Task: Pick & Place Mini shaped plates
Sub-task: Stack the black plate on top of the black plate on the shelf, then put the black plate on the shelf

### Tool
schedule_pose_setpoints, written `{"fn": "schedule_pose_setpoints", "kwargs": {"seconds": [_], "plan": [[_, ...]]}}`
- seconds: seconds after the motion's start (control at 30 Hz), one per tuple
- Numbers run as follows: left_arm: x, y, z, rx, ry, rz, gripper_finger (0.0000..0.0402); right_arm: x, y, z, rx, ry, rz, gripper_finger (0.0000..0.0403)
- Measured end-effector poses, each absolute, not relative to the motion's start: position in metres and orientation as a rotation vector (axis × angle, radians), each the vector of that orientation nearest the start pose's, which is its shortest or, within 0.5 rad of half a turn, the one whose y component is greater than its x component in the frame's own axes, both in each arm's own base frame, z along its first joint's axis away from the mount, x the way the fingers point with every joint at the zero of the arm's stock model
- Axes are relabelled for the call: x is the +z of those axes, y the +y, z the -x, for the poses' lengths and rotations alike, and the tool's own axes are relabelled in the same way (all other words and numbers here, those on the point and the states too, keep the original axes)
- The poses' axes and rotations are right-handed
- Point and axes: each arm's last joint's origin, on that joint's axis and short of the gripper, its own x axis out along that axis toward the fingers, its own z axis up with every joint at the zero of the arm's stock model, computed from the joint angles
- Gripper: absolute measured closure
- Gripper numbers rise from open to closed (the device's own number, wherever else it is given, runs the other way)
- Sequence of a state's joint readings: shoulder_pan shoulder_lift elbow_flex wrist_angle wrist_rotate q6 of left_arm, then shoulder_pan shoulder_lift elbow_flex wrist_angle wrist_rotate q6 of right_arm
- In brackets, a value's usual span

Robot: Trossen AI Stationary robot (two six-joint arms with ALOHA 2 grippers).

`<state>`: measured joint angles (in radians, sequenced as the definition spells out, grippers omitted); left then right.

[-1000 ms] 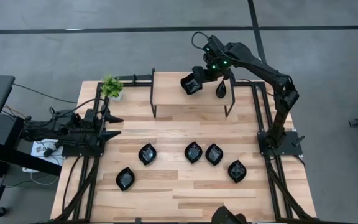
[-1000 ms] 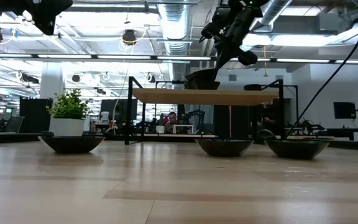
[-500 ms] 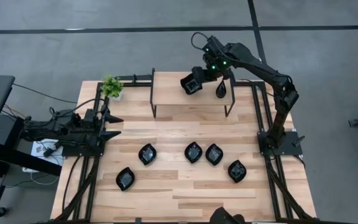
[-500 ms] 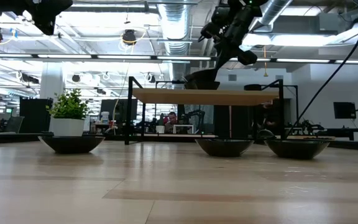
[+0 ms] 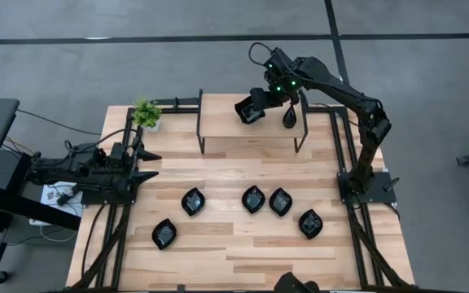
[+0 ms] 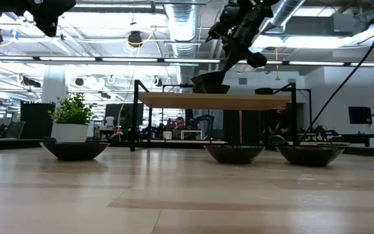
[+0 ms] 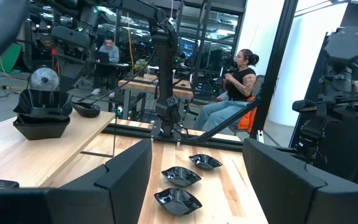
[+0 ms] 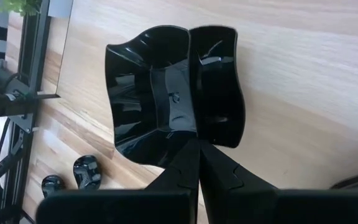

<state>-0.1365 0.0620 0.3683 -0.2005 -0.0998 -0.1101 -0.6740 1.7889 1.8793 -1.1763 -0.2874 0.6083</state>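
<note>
My right gripper (image 8: 197, 144) is shut on a glossy black wavy-edged square plate (image 8: 148, 93) over the raised wooden shelf (image 5: 218, 122) at the far side of the table. A second plate of the same shape (image 8: 219, 87) lies on the shelf, partly under it. In the left wrist view the two show one above the other (image 7: 40, 115). A teardrop plate (image 5: 289, 119) lies on the shelf's right end. Several more plates (image 5: 253, 198) rest on the tabletop. My left gripper (image 5: 148, 163) waits open at the table's left edge. My right gripper pinches the upper square plate's rim (image 8: 188, 138) between its two fingers, at the edge nearest the wrist. The fingers slant down from above the shelf. The plate is tilted and overlaps the plate beneath; I cannot tell whether the two touch.
A small green potted plant (image 5: 146, 114) stands at the far left corner beside the shelf's black frame (image 5: 200, 122). Bare wood lies between the shelf and the row of plates. People sit in the room beyond the table (image 7: 238, 81).
</note>
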Motion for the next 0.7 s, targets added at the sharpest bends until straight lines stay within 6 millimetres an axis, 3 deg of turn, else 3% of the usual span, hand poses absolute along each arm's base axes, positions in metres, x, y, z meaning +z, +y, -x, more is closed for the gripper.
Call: {"fn": "schedule_pose_setpoints", "kwargs": {"seconds": [0.7], "plan": [[0.2612,-0.0064,-0.0678,-0.042,-0.103,0.123,0.0147,0.36,-0.2142,-0.2884,-0.638,0.868,-1.036,0.0353]]}}
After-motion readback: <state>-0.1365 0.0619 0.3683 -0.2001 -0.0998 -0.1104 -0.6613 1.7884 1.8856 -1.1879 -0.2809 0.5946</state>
